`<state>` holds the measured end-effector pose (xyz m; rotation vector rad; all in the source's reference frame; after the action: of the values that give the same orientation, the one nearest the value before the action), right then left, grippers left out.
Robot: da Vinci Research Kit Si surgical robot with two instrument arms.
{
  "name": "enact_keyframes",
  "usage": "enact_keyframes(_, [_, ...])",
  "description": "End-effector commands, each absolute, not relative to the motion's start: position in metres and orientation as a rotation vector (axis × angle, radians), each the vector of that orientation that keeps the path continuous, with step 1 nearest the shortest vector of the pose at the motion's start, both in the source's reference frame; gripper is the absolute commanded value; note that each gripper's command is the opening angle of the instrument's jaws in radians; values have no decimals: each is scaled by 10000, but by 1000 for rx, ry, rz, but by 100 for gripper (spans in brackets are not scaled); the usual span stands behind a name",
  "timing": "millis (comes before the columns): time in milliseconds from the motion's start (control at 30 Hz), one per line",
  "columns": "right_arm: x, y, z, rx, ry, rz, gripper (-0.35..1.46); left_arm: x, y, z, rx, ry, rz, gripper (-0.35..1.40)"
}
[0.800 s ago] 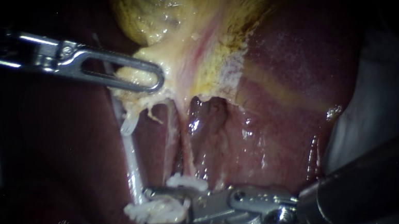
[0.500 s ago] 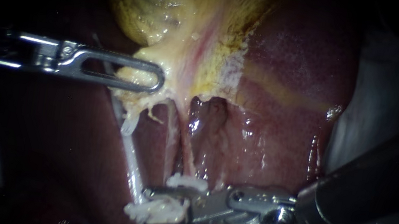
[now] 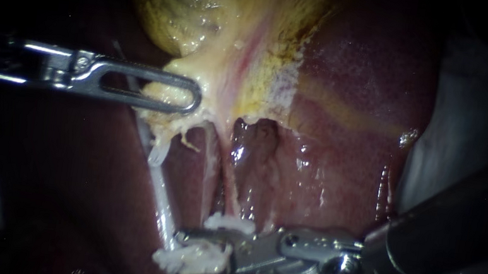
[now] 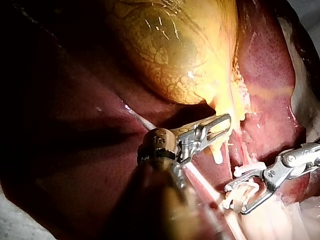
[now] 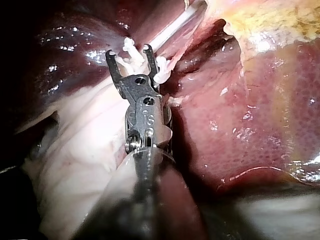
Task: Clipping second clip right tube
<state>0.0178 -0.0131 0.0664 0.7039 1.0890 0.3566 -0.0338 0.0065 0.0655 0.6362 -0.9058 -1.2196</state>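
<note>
Light: fell brightest at the centre, faded to black by 9 o'clock.
Surround: pale material (image 3: 456, 122) lay at 3 o'clock.

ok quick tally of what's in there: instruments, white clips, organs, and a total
instruments: 2 (left instrument, right instrument)
white clips: 2 (one just beside the right instrument, one held in it)
gallbladder: 1
liver: 1
total: 6
</note>
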Motion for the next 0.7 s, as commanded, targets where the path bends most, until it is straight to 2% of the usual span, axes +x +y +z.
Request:
enact_keyframes(33, [175,-128,660,707,1095,360,46,-338,65,655,636,-904,-1219,-35])
enact_keyframes(367, [143,-86,621,707,1141,384,45,-337,65,655,636,-904,-1219,-35])
enact_keyframes(700, [119,-60,607,682,1153,398,45,-337,65,655,636,-904,-1219,-35])
